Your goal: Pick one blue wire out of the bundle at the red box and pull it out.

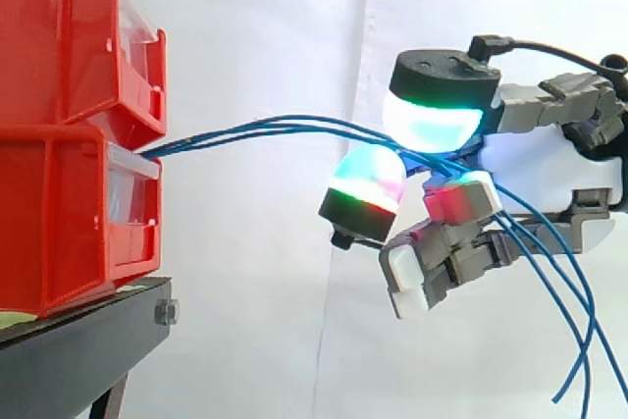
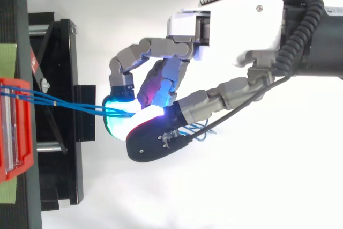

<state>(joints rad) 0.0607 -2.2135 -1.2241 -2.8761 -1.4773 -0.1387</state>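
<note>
1. Your hand (image 1: pixel 549 169) is clenched on the blue wires (image 1: pixel 255 128): its fingers are curled, and the glowing pads (image 1: pixel 432 120) close on the strands from above and below
2. Several strands pass together through that pinch; you cannot tell whether one is gripped apart from the rest
3. Behind the fingers the wires trail down across the palm, their loose ends hanging toward the lower right of the side view
4. On the other side they run as a close bundle, sloping gently down to the lower red bin (image 1: pixel 59 223) and entering at the top of its clear front
5. An upper red bin (image 1: pixel 59 36) sits on it; both rest on the black stand (image 1: pixel 78 350), well apart from your hand, before the white curtain (image 1: pixel 275 7)
</note>
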